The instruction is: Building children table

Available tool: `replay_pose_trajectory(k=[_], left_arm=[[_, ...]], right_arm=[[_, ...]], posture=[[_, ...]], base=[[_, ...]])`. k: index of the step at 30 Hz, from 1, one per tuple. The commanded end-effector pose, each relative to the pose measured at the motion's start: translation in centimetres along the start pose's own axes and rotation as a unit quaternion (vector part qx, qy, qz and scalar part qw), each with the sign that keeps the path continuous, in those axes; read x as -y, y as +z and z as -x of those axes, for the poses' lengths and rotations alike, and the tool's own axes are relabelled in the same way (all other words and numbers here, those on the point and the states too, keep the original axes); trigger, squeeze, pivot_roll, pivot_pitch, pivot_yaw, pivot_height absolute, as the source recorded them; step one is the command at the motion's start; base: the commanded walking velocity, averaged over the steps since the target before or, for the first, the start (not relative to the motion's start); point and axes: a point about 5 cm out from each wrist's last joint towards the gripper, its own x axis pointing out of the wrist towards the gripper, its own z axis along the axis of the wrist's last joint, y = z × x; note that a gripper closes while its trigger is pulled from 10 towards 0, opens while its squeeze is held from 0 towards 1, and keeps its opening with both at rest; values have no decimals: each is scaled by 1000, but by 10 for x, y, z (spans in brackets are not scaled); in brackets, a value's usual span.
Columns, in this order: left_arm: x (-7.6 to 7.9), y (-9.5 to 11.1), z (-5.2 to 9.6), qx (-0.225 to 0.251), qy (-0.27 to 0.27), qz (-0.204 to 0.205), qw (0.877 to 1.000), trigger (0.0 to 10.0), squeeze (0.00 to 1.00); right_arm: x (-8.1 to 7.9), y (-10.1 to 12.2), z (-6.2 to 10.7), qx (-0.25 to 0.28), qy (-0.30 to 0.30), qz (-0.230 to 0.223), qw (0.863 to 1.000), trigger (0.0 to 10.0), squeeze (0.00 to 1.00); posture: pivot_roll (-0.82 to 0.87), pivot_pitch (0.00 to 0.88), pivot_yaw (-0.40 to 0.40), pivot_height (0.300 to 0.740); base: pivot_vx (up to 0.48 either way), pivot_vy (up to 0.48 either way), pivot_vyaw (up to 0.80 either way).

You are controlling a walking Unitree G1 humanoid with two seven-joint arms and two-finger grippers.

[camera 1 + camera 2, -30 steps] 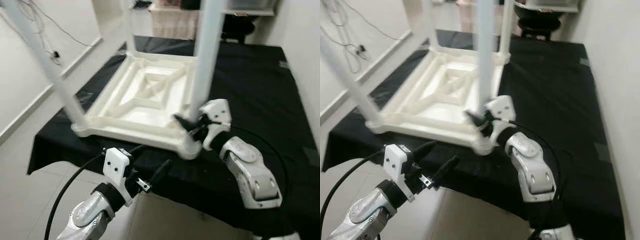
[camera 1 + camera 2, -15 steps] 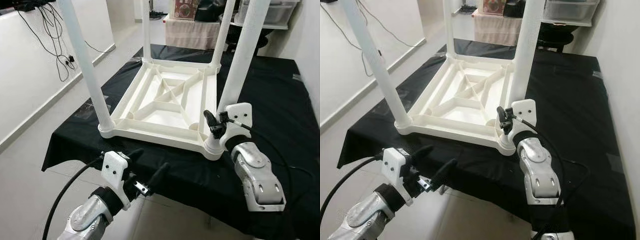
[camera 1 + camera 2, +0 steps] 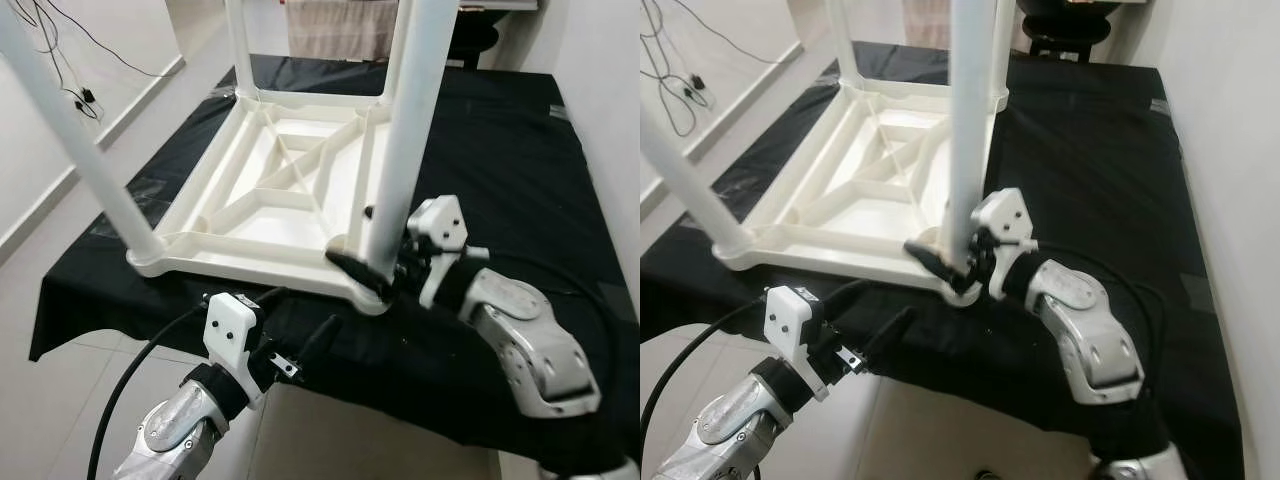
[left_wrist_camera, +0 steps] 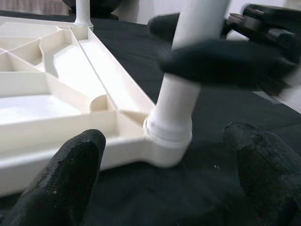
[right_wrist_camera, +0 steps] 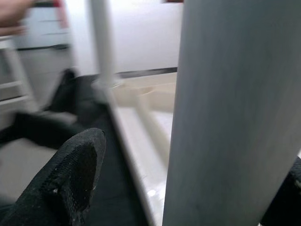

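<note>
A white children's table (image 3: 262, 222) lies upside down on a black-covered worktop (image 3: 490, 150), its legs pointing up. My right gripper (image 3: 375, 270) is open around the base of the near right leg (image 3: 400, 170), one finger in front and one behind. In the right wrist view that leg (image 5: 221, 113) stands between the fingers (image 5: 70, 174), with a gap on one side. My left gripper (image 3: 300, 312) is open and holds nothing. It hovers near the worktop's front edge and points at the same corner socket (image 4: 167, 136).
The worktop's front edge (image 3: 150, 310) drops to a pale floor. Cables (image 3: 60, 60) hang along the wall on the left. A white wall (image 3: 1230, 120) runs close along the right side. Furniture (image 3: 335, 30) stands behind the worktop.
The head camera has shifted. My right gripper, which stood beside the leg's base with fingers up, now reaches leftward around the leg. The left gripper has held its place.
</note>
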Motion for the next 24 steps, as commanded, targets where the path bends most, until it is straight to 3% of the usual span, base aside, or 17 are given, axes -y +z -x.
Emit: replay_pose_trajectory(k=[1,2,5,10,11,12,19,22,23,24], left_arm=[[2,1,2,5,-1,2,1000,10000,0],[2,1,2,5,-1,2,1000,10000,0],[2,1,2,4,-1,2,1000,10000,0],[2,1,2,4,0,2,1000,10000,0],[2,1,3,3,0,2,1000,10000,0],[2,1,3,3,1,2,1000,10000,0],[3,1,4,2,1,2,1000,10000,0],[3,2,4,3,1,2,1000,10000,0],[3,2,4,3,1,2,1000,10000,0],[3,2,4,3,1,2,1000,10000,0]], right_arm=[[-22,-3,-4,-2,108,-12,994,10000,0],[-22,-3,-4,-2,108,-12,994,10000,0],[-29,-3,3,-13,205,-21,979,10000,0],[-28,-3,5,-16,233,-25,972,10000,0],[-26,-4,4,-20,256,-29,966,980,0],[-24,-6,4,-24,270,-32,962,0,0],[-18,-9,7,-28,272,-34,961,0,0],[-6,-10,14,-22,180,-28,983,0,0],[-6,-10,14,-22,180,-28,983,0,0],[-2,-11,16,-23,143,-27,989,0,0]], posture=[[-38,193,6,740],[-38,193,6,740],[-35,193,5,740],[-27,193,4,740],[-20,195,6,740],[-20,195,6,740],[-19,197,9,740],[-23,202,9,740],[-23,202,9,740],[-26,203,10,740]], base=[[0,0,0],[0,0,0],[0,0,0],[0,0,0],[0,0,0],[0,0,0],[0,0,0],[0,0,0],[0,0,0],[0,0,0]])
